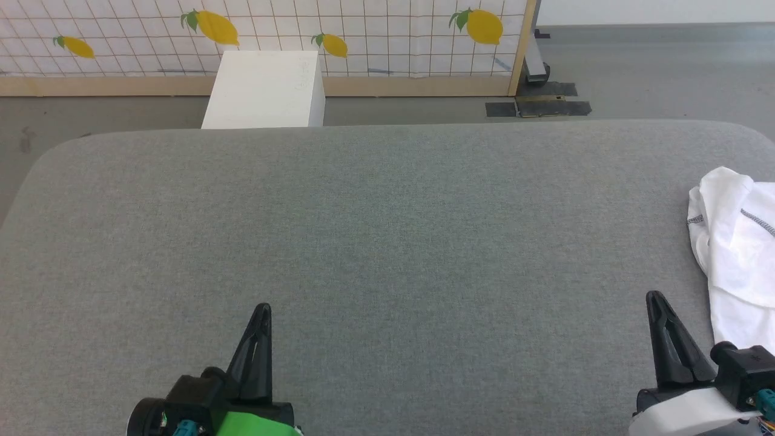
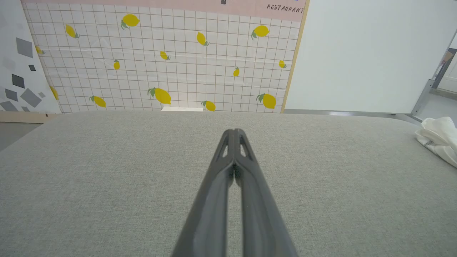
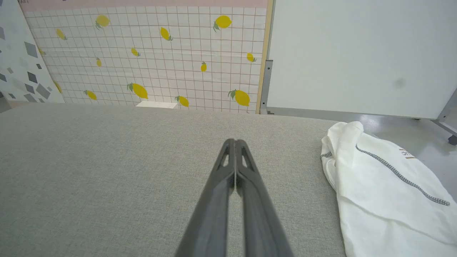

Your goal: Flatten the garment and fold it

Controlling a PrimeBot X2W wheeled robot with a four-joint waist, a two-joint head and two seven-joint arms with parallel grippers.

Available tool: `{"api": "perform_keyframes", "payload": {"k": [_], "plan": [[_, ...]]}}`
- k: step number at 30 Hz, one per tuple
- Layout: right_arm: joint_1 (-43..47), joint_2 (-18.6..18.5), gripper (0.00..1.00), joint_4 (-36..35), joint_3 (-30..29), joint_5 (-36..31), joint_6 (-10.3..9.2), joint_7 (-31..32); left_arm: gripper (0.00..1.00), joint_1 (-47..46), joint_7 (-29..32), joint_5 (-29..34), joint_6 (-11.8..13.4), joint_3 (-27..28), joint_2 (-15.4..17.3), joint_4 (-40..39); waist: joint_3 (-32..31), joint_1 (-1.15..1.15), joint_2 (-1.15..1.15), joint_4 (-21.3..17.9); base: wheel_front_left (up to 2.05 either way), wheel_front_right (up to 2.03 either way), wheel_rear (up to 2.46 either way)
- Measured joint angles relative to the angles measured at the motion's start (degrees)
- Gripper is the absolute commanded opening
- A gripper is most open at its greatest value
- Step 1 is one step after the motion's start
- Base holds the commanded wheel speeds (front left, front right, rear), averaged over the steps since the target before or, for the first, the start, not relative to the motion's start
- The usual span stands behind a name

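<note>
Well above the grey woven-fabric table (image 1: 387, 242), the black long-fingered left gripper (image 1: 263, 312) and right gripper (image 1: 654, 300) each have their fingers pressed together on nothing. The crumpled white cotton garment with dark zigzag seams (image 3: 378, 192) lies bunched just ahead and to the right of the right gripper, well apart from the left one. The first reach probably suits the right arm: spread its fingers, pinch a seam edge, then drag the cloth toward the bare middle before flattening.
</note>
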Motion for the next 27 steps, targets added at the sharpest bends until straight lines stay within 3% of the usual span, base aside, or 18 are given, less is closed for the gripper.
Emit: {"api": "perform_keyframes", "payload": {"k": [27], "plan": [[-1.49, 0.00, 0.00, 2.02, 1.40, -0.26, 0.00, 0.78, 0.00, -1.11, 3.61, 1.91, 0.00, 1.86, -0.05, 0.98, -0.67, 0.00, 0.00, -0.33, 0.00, 0.00, 0.00]]}}
